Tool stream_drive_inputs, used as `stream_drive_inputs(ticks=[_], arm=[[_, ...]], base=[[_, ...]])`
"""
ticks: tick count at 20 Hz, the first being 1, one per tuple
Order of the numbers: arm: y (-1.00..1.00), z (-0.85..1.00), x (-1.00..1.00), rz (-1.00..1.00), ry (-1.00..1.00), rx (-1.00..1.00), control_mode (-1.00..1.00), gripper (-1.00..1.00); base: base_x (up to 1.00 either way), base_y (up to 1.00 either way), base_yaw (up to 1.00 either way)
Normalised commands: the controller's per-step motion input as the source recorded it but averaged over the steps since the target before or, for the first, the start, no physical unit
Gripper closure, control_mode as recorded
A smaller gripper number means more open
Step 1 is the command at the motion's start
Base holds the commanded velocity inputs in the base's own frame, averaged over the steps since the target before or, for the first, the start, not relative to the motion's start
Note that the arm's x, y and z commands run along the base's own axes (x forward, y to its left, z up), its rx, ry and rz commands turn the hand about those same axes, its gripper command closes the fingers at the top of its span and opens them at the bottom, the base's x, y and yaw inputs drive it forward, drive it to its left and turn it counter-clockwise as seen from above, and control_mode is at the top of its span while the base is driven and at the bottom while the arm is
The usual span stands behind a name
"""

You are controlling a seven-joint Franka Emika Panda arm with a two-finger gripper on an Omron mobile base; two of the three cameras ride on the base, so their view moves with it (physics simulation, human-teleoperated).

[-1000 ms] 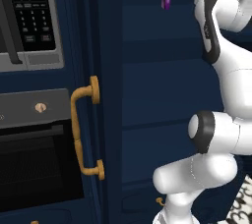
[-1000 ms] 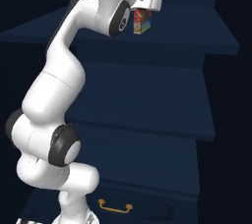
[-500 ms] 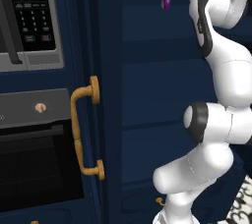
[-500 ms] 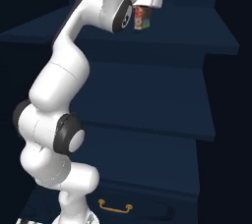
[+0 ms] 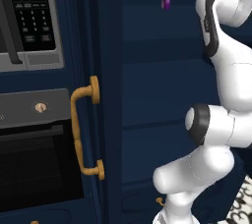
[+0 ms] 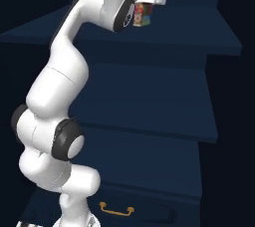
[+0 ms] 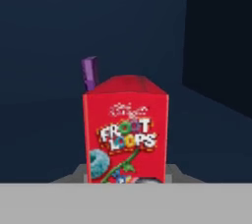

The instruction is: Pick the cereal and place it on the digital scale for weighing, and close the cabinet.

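hand view: the cereal sits dead centre and close, upright, front print facing the camera, so the hand looks lined up square on it
gripper: in the right base view the gripper is up at the top shelf right against the box. can't tell how far apart the fingers are, the tips are hidden, but they've got hold of it
cereal spot: held in the gripper, lifted off the upper shelf of the cabinet, which is why the arm is stretched so high
purple packet: slim purple packet just behind the box, to its left, upright. looks clear of the grab, i'd guess
cabinet door: open, brass handle edge-on in the left base view, beside the black oven
step: cereal picked, lifting it away i think. scale and door closing not yet done
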Motion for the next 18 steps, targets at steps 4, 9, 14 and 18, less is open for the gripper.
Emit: stream_drive_inputs(ticks=[4,9,14,18], arm=[[-0.05,0.03,-1.00,0.00,-0.24,0.07,-1.00,1.00],[-0.03,0.00,-1.00,0.00,-0.26,0.10,-1.00,1.00],[0.02,-0.02,-1.00,0.00,-0.30,0.11,-1.00,1.00],[0.06,-0.01,-1.00,0.00,-0.17,0.08,-1.00,1.00]], base=[[0.00,0.00,0.00],[0.00,0.00,0.00],[0.00,0.00,0.00],[0.00,0.00,0.00]])
